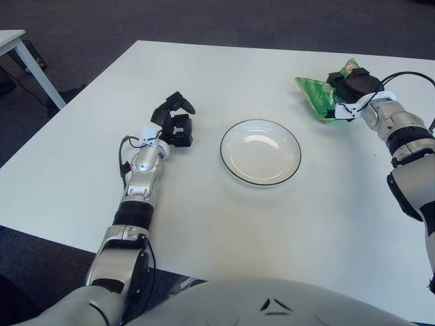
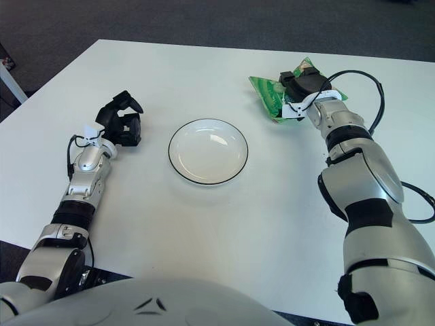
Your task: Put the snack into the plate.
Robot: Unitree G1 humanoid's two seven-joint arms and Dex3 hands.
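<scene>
plate (image 1: 260,151) sitting mid-table (image 1: 204,224); snack (image 1: 318,96) lying beyond it to the right; left hand (image 1: 174,123) lying left of it.

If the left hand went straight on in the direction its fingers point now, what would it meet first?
Probably nothing: the left hand points up and slightly right, toward the far edge of the white table, where only bare surface shows. The plate lies off to its right, outside that line.
</scene>
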